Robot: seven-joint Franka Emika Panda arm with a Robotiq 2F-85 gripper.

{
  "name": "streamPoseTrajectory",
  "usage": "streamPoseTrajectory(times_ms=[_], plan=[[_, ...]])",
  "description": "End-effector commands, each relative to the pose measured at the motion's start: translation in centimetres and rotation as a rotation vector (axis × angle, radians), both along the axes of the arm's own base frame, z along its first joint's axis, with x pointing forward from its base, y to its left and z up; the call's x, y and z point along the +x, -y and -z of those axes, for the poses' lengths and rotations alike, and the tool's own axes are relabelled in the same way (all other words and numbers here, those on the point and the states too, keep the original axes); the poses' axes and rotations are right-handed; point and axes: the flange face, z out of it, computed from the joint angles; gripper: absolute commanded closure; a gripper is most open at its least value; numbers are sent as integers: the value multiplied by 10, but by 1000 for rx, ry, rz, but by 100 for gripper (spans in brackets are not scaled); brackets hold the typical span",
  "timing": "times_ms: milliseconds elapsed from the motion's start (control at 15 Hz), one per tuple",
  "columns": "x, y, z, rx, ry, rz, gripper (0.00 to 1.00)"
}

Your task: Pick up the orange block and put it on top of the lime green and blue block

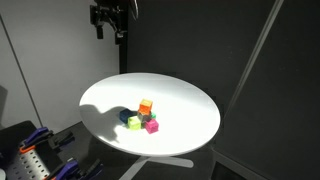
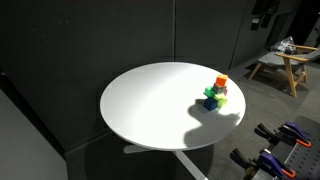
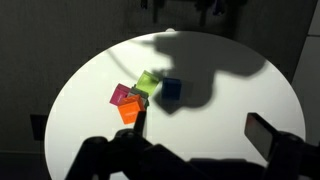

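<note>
The orange block (image 1: 146, 105) sits raised on top of a tight cluster of cubes on the round white table (image 1: 190, 105); it also shows in the other exterior view (image 2: 221, 81) and the wrist view (image 3: 130, 112). The lime green block (image 3: 150, 82) and the blue block (image 3: 172, 92) lie side by side in that cluster. I cannot tell exactly which cubes the orange block rests on. My gripper (image 1: 108, 20) hangs high above the table's far side. It is open and empty, with both fingers apart in the wrist view (image 3: 200, 130).
A magenta-pink cube (image 3: 122, 95) touches the cluster beside the orange block. The arm casts a dark shadow over the blue block. Dark curtains surround the table. Clamps (image 2: 285, 140) and a wooden armchair (image 2: 285, 62) stand off the table.
</note>
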Motion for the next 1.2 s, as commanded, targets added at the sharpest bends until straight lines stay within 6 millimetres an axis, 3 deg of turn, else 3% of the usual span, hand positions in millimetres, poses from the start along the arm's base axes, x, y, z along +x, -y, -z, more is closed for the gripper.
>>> streamPoseTrajectory(times_ms=[0, 200, 600, 1133], plan=[[-4, 28, 20, 38, 12, -8, 0], [1, 46, 42, 46, -5, -7, 0], [29, 68, 78, 64, -40, 21, 0], [82, 70, 92, 92, -52, 14, 0]])
